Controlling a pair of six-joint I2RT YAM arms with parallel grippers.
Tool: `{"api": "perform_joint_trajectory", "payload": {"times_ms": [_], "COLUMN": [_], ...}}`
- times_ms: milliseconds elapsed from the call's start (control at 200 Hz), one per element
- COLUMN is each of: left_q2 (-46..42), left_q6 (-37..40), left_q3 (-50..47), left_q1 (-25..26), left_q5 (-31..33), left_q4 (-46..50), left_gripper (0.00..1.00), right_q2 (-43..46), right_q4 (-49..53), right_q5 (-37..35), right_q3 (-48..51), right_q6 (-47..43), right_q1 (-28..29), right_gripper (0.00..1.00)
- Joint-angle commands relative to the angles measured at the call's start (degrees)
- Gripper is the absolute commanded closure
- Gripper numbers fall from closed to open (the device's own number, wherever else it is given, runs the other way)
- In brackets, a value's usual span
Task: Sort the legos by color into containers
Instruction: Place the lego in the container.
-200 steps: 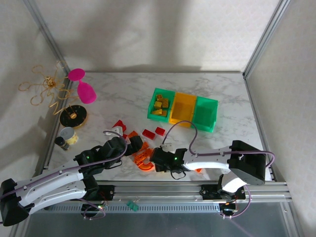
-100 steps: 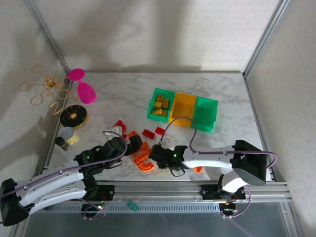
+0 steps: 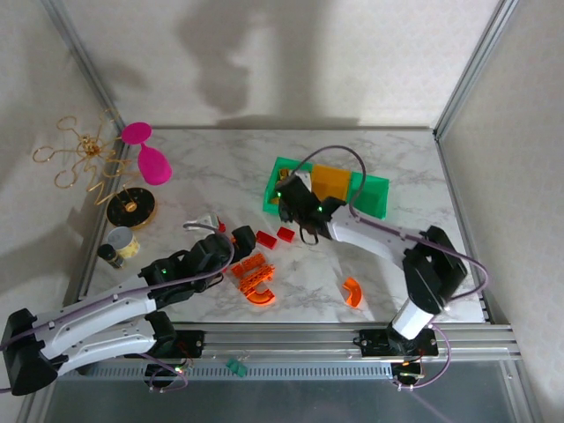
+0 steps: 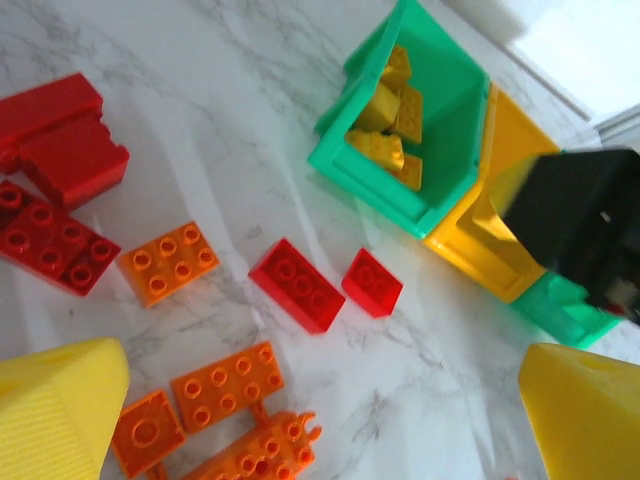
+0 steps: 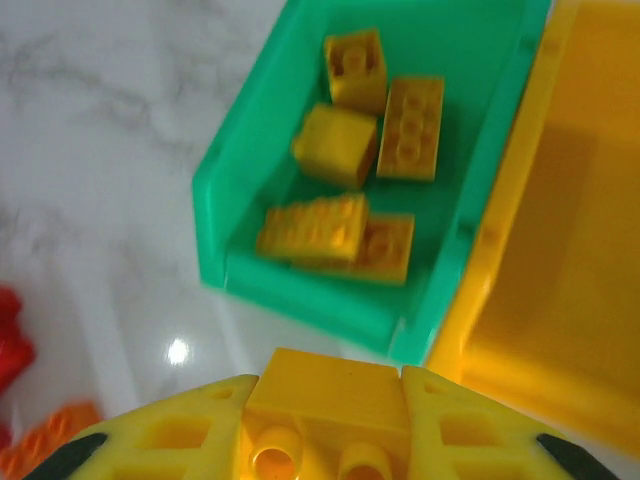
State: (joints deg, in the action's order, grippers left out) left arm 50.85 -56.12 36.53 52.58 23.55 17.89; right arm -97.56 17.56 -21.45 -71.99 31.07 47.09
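My right gripper [image 5: 325, 405] is shut on a yellow lego [image 5: 326, 393], held just in front of and above the left green container [image 5: 212, 205], which holds several yellow legos [image 5: 336, 145]. From above, the right gripper [image 3: 295, 203] hangs at that green container [image 3: 272, 185], beside the yellow-orange container [image 3: 330, 181] and the right green container [image 3: 375, 196]. My left gripper [image 4: 320, 405] is open and empty above orange legos [image 4: 226, 385] and red legos [image 4: 296, 284]; the top view has this gripper [image 3: 231, 247] at the pile.
An orange arch [image 3: 352, 292] lies alone at the front right, another arch [image 3: 261, 297] by the orange pile. A pink goblet [image 3: 150, 160], a black-and-gold disc [image 3: 132, 208] and a small jar [image 3: 119, 242] stand at the left edge.
The right gripper closed near the front of the table, then swung back to the left green container with the yellow lego in it. The left arm shifted slightly.
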Motion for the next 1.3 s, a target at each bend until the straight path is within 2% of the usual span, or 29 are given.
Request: {"api": "perform_joint_trajectory", "payload": {"times_ms": [0,90,220,350,606,796,1076,1297], "left_q2": [2.27,4.69,6.54,6.94,6.78,6.72,6.46,6.96], "left_q6": [1.45,2.11,2.65,3.53,4.61,4.32,1.02,-2.10], "left_q3": [3.05,4.52,5.34,6.09,5.57,4.97,1.32,0.22], "left_q1": [-1.48,-2.32,-3.23,-3.27,-2.54,-0.45,3.97,9.46], "left_q5": [2.98,3.40,2.86,2.25,-1.87,-4.28,-6.28,-3.99], "left_q4": [-3.34,-3.87,-4.52,-4.05,-5.25,-5.23,-7.55,-8.28], "left_gripper": [0.00,0.00,0.00,0.00,0.00,0.00,0.00,0.00], "right_q2": [-6.40,-12.27,-18.37,-17.83,-6.50,5.17,19.85,28.74], "right_q4": [-3.15,-2.51,-0.59,0.03,-1.53,-0.73,6.88,16.80], "right_q5": [-0.69,0.94,0.75,2.00,5.99,7.89,7.82,3.98], "right_q3": [-6.59,-12.74,-20.18,-22.41,-11.15,1.87,15.21,22.63], "right_q6": [-6.50,-7.25,-9.49,-10.50,-10.79,-8.66,-2.44,6.37], "right_q1": [-3.15,-6.00,-7.01,-7.01,-6.92,-6.49,-5.73,-4.13], "right_gripper": [0.68,0.66,0.51,0.43,0.35,0.33,0.28,0.24]}}
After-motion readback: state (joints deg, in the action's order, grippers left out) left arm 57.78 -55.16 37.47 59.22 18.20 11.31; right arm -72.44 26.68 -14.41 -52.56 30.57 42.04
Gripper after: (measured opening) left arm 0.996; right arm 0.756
